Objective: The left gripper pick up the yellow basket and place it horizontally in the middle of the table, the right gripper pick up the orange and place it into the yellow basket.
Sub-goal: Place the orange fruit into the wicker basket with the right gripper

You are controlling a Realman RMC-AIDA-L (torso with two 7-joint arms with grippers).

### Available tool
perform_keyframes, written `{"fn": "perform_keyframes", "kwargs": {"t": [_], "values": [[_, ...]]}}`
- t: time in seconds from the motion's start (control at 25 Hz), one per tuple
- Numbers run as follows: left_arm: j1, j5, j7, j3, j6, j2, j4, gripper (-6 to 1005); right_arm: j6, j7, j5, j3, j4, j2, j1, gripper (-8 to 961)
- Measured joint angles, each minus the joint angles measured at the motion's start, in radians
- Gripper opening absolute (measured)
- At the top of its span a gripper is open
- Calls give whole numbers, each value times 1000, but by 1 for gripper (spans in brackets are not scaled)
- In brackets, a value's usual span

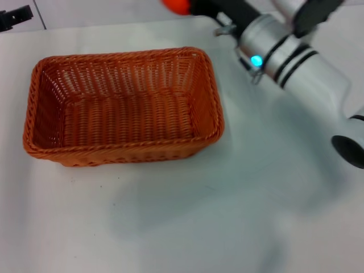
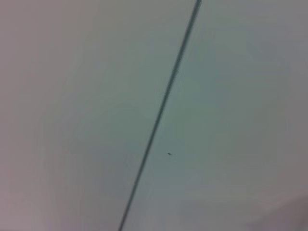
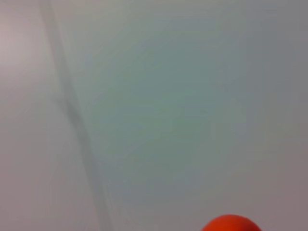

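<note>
Your main risk from here is dropping the orange (image 1: 177, 5) short of the yellow basket (image 1: 122, 106): only a sliver of the fruit shows at the top edge of the head view, right at the tip of the right gripper (image 1: 196, 5), and the claw is closed on it. If the grip is shallow on that round fruit, it could slip and roll across the table (image 1: 227, 216) before you clear the rim. A low approach could also clip the braided rim at the near-right corner and shove the basket out of place. The basket lies flat and lengthwise across the table, empty, left of centre in the head view. The orange is held up beyond the basket's far right corner, apart from it, and the right wrist view shows its rounded top (image 3: 231, 223) close under the camera. Your left gripper (image 1: 14, 17) is parked at the far left, well clear of the basket; its fingers' state cannot be read here.
</note>
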Motion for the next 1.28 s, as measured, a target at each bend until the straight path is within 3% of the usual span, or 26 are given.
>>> {"fn": "perform_keyframes", "kwargs": {"t": [0.28, 0.72, 1.16, 1.28], "values": [[1, 10, 8, -21, -93, 5, 2, 888, 25, 0, -4, -167, 52, 9, 30, 78], [13, 10, 13, -28, -234, 2, -2, 888, 59, 0, 1, -367, 76, 11, -14, 80], [13, 10, 13, -23, -268, -1, -31, 887, 30, -2, -4, -434, 76, 11, -23, 134], [15, 10, 13, -14, -283, -1, -38, 887, 8, -2, -4, -437, 74, 11, -28, 191]]}}
